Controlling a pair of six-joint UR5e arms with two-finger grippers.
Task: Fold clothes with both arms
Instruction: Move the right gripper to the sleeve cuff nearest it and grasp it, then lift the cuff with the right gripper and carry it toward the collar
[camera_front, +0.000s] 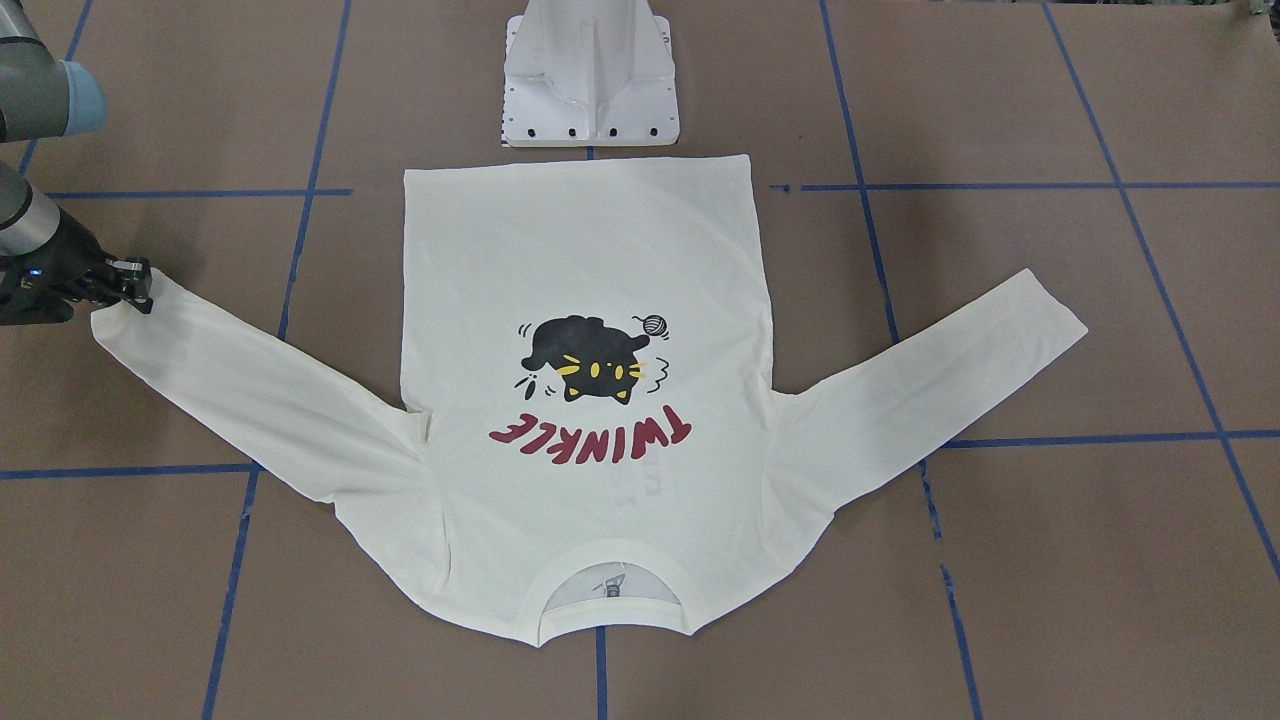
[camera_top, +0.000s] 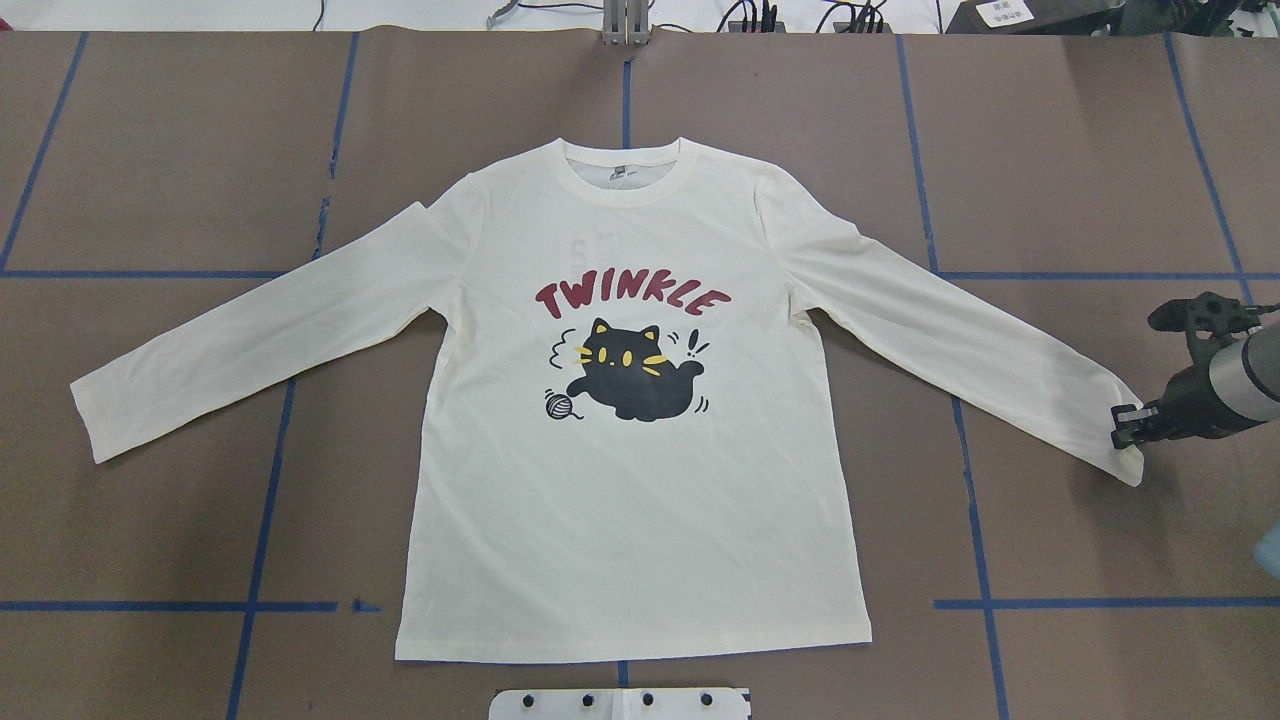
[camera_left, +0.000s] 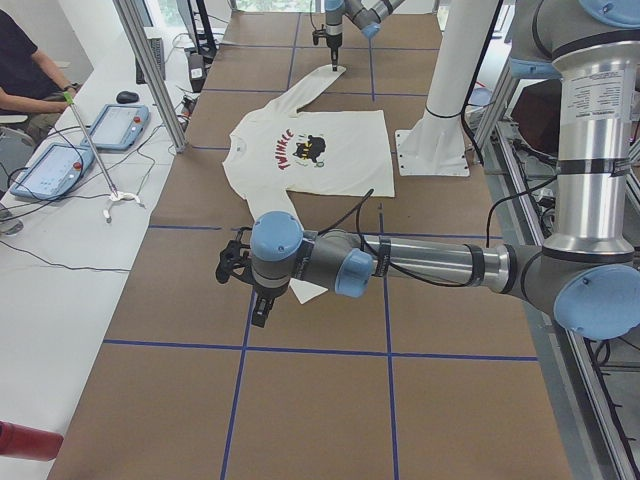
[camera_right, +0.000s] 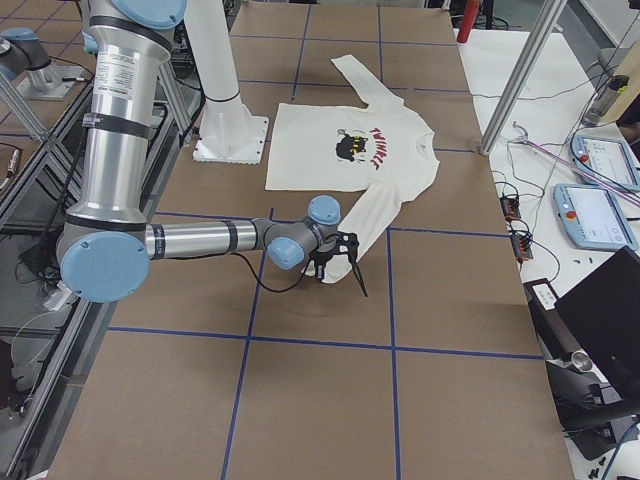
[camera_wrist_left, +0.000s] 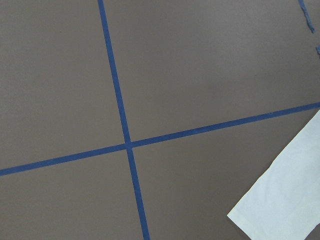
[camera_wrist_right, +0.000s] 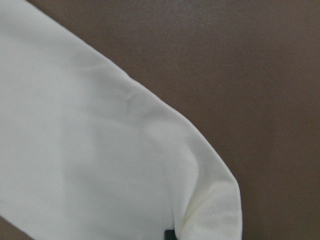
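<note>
The cream long-sleeved T-shirt (camera_top: 640, 500) lies flat with its black cat print and red "TWINKLE" lettering up, both sleeves spread out. My right gripper (camera_top: 1127, 428) is at the end of the sleeve on the overhead view's right and is closing on that cuff (camera_front: 112, 322); the right wrist view shows the cuff (camera_wrist_right: 215, 210) puckered against a black fingertip (camera_wrist_right: 170, 233). My left gripper (camera_left: 257, 300) shows only in the exterior left view, above the table beside the other cuff (camera_left: 308, 292). I cannot tell whether it is open or shut. That cuff shows in the left wrist view (camera_wrist_left: 285, 200).
The white pedestal base (camera_front: 590, 90) stands just behind the shirt's hem. Blue tape lines (camera_top: 270, 470) grid the brown table. In the exterior left view, a side table with tablets (camera_left: 60, 165) and a seated person (camera_left: 25, 70) are beyond the table's left edge.
</note>
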